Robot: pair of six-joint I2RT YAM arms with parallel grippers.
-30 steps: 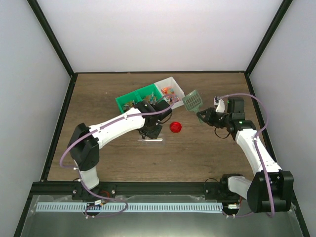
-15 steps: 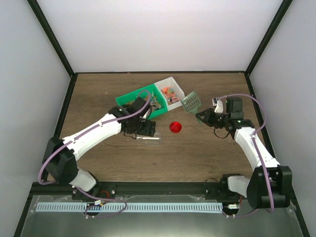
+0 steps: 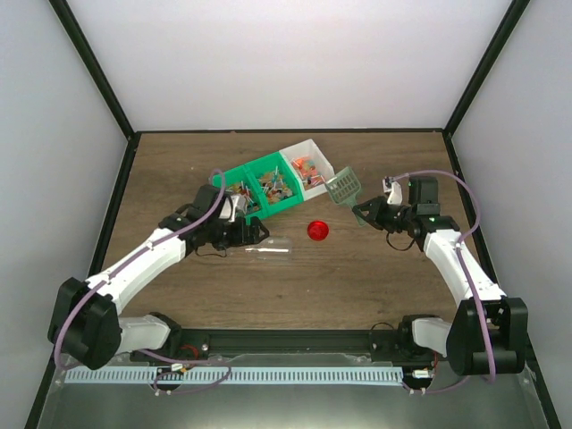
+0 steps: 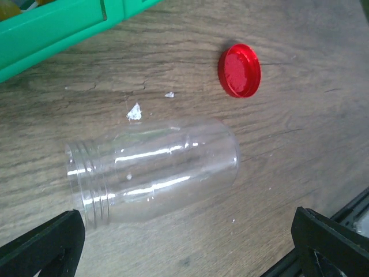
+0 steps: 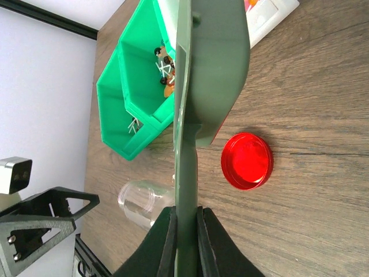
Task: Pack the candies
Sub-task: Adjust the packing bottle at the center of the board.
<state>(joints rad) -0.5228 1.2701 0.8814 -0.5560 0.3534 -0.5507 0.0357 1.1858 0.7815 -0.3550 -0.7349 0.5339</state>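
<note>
I can't read a word, number or brand anywhere. The wrappers on the candies (image 3: 273, 183) are too small to show any print. The red lid (image 4: 239, 70), the clear jar (image 4: 153, 170) and the green scoop (image 5: 213, 63) all look plain from where I stand.
</note>
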